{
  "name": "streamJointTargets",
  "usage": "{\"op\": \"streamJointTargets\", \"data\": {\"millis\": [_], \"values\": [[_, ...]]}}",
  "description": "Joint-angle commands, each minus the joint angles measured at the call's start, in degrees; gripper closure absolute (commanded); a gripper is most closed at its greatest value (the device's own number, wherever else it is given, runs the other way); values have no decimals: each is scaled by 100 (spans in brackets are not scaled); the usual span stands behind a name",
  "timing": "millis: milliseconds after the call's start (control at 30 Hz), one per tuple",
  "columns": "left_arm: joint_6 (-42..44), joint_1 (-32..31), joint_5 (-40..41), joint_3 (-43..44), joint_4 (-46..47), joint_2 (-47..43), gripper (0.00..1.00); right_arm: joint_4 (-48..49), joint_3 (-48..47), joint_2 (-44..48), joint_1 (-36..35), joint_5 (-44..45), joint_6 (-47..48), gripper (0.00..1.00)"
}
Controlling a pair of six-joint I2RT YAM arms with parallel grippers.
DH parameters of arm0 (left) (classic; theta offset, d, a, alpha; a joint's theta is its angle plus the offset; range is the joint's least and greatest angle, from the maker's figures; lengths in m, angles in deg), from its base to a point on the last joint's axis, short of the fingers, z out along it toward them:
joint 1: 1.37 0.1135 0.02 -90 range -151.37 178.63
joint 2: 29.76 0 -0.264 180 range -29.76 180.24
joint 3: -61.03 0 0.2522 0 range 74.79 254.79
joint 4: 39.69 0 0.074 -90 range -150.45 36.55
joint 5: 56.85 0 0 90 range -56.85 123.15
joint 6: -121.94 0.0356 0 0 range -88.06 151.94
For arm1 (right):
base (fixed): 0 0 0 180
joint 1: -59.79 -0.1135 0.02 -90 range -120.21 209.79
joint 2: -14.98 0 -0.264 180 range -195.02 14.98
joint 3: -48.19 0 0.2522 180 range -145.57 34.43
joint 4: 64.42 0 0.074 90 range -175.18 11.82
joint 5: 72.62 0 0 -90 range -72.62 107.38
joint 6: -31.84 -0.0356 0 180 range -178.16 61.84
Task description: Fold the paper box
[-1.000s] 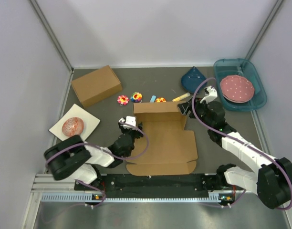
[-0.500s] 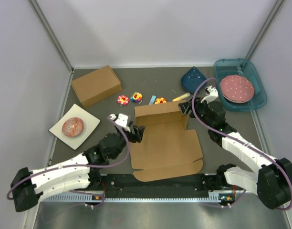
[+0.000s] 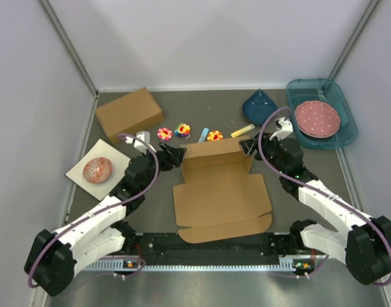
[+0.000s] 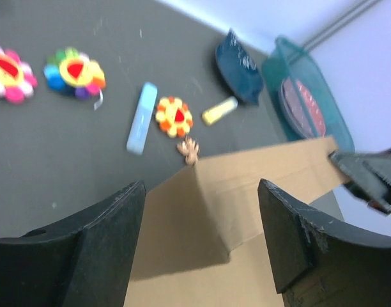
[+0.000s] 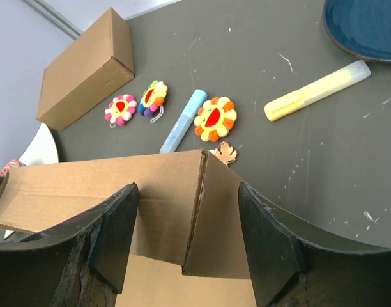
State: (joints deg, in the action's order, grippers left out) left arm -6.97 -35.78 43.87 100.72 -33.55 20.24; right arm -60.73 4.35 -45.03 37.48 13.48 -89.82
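No lettering, label, brand, number or sign can be read in any view, neither on the partly folded brown cardboard paper box [image 3: 221,195] towards the bench's [image 3: 202,109] near edge nor on the closed brown cardboard box [image 3: 129,114] near its far left corner.

An overhead camera looked down across the worktop [image 3: 214,115]; both wrist cameras closely shared the far end of the paper box [image 5: 151,185].
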Motion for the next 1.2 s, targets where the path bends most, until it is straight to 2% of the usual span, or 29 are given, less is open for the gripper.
{"op": "streamJointTargets", "data": {"millis": [0,100,200,300,433,533,700,867,1167], "values": [[-959,189,-1263,-404,1146,369,25,-550,240,59,33,91,178,37],[-1092,216,-1475,-581,1587,493,28,-585,249,103,42,74,169,37],[-1013,216,-1599,-563,1552,572,29,-603,249,147,33,83,169,37],[-899,216,-1591,-519,1447,695,34,-594,284,130,33,74,151,37],[-706,242,-1459,-528,1297,915,48,-611,459,173,24,47,90,38],[-653,277,-1424,-651,1402,1178,53,-655,608,270,-2,56,46,38],[-512,347,-1520,-651,1657,1722,55,-726,811,498,-107,39,-77,38],[-283,392,-1661,-213,1693,2258,56,-752,838,499,-248,39,-112,38],[-125,409,-1960,-115,1499,2383,57,-1130,531,754,-231,285,-112,31]]}}
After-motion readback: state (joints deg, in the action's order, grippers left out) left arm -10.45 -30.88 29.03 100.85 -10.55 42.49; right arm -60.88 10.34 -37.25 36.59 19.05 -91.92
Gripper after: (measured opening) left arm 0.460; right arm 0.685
